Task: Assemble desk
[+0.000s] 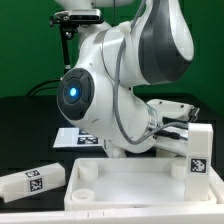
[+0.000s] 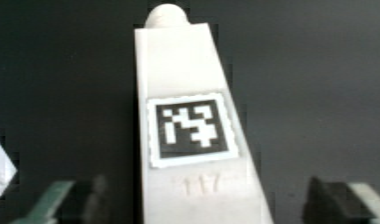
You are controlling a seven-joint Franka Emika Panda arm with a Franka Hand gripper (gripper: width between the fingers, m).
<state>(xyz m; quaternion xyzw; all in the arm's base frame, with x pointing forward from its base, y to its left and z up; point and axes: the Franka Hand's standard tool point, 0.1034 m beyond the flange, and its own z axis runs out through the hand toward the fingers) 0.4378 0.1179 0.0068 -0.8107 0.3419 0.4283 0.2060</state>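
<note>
The desk top [image 1: 125, 187] lies flat at the front of the exterior view, with round sockets at its corners. One white leg [image 1: 201, 150] stands upright at its corner on the exterior view's right, and another leg [image 1: 30, 181] lies to the left of the top. In the wrist view a third leg [image 2: 190, 110] with a black-and-white tag [image 2: 190, 126] runs lengthwise between my fingers [image 2: 55, 198]. My gripper [image 2: 201, 202] is open and straddles it, with a dark gap on each side. In the exterior view the upright leg partly hides my gripper [image 1: 176, 127].
The marker board [image 1: 78, 137] lies on the black table behind the desk top, at the arm's base. The bulky white arm [image 1: 120, 70] fills the middle of the exterior view. A black stand [image 1: 70, 25] rises at the back left.
</note>
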